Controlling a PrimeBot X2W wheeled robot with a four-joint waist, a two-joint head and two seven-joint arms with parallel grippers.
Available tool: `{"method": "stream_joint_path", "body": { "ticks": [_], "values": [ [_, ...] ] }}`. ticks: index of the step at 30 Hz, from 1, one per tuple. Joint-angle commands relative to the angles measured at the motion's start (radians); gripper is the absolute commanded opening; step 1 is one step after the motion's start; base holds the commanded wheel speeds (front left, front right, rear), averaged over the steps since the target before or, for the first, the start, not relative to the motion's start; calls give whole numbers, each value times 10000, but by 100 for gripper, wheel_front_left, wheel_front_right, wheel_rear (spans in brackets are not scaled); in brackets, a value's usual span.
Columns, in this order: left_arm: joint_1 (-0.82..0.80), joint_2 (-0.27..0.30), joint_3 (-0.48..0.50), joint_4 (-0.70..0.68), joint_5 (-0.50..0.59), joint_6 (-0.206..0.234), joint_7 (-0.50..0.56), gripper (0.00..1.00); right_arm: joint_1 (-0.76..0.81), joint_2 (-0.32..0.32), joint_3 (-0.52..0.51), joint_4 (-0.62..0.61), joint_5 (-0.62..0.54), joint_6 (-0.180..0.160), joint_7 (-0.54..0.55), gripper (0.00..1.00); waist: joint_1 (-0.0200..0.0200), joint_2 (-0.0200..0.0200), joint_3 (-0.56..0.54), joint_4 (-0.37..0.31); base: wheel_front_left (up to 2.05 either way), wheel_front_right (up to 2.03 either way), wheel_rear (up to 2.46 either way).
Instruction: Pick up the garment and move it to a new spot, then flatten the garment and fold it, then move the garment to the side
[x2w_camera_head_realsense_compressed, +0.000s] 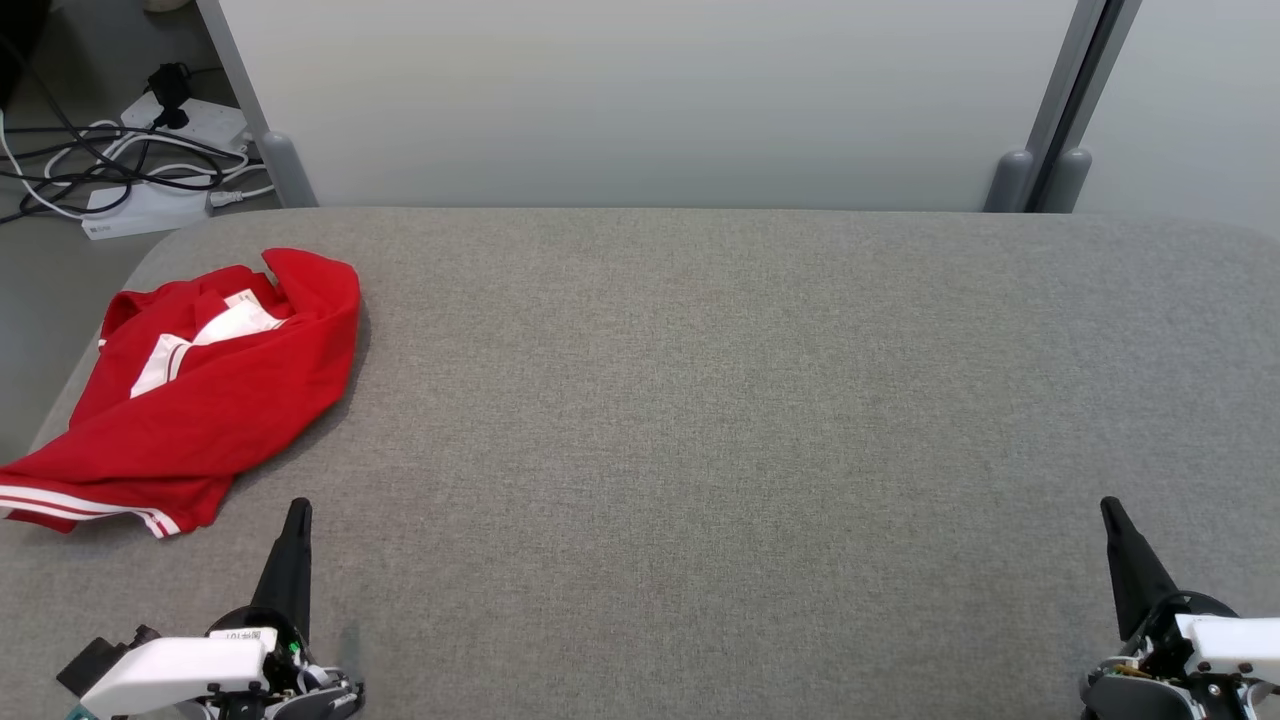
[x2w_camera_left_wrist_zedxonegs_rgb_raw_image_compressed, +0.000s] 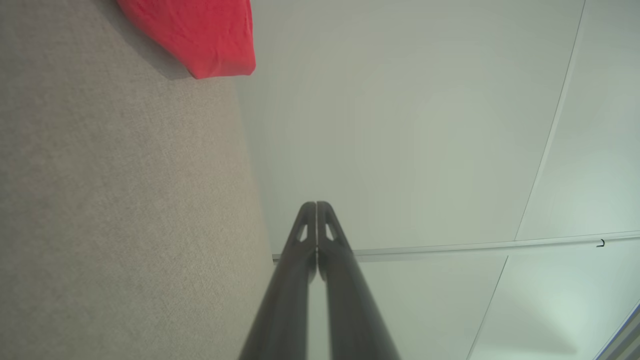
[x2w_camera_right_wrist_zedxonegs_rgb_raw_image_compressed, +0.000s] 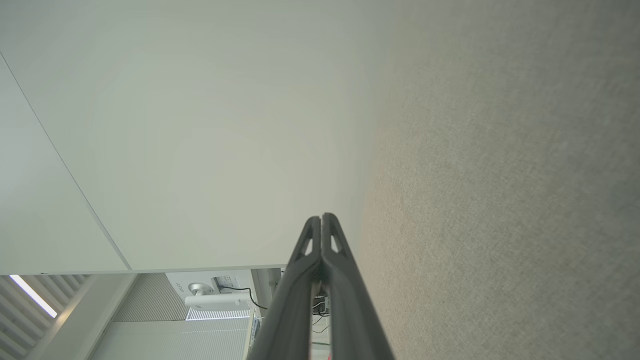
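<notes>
1. Task object. The garment (x2w_camera_head_realsense_compressed: 215, 390) is red with white trim and white stripes along one hem. It lies crumpled at the left end of the desk (x2w_camera_head_realsense_compressed: 700, 400), and its striped hem runs to the left border of the head view.

2. Left end effector (x2w_camera_head_realsense_compressed: 297, 508). My fingers are pressed fully together and grip nothing. The tips point up the head view from the near left of the desk. They are near the garment's striped hem but apart from it, with a strip of bare grey fabric surface between. In the left wrist view, a red corner of the garment shows at the top, well apart from my joined tips.

3. Right end effector (x2w_camera_head_realsense_compressed: 1108, 505). It is also fully closed and empty. It sits at the near right of the desk, well apart from the garment, with open grey desk surface between the two.

4. Surroundings. A pale partition panel (x2w_camera_head_realsense_compressed: 640, 100) stands along the desk's far edge, carried on grey rounded feet (x2w_camera_head_realsense_compressed: 1010, 180). On the floor beyond the far left corner lie a white power strip (x2w_camera_head_realsense_compressed: 145, 210) and tangled black and white cables (x2w_camera_head_realsense_compressed: 90, 160).
</notes>
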Motion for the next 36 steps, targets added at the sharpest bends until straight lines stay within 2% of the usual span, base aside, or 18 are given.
{"method": "stream_joint_path", "body": {
  "ticks": [1, 2, 10, 14, 23, 31, 36],
  "values": [
    [-578, 87, 326, -226, 37, -85, 36, 100, -449, -104, 157, -269, -30, 14, 77, 100, 0, -1, 0, 0, 0, 0, 0],
    [16, -2, -6, 34, 0, 2, -3, 100, 16, 3, 10, 29, -2, 0, -3, 100, 0, -1, 0, 0, 0, 0, 0],
    [-49, -13, -101, 29, -10, 2, -126, 100, 42, -10, 51, -40, -105, 1, -116, 100, 21, -1, -19, -6, 0, 0, 0],
    [-88, -10, -148, -33, -28, -1, -192, 100, 45, -46, 80, -102, -178, 1, -200, 100, 1, -1, -1, -10, 0, 0, 0],
    [-246, 68, -243, -154, 194, -7, -487, 100, -44, -233, 214, -165, -536, 2, -483, 100, 0, -1, 17, -36, 0, 0, 0],
    [-452, 313, -447, -295, 1149, -12, -805, 100, -223, -524, 357, -315, -1376, 3, -789, 100, 0, -1, 16, -50, 0, 0, 0],
    [-608, 369, -458, -533, 2286, 40, -961, 100, -282, -644, 332, -539, -2410, 4, -949, 100, 0, -1, 11, -56, 0, 0, 0]
  ]
}}
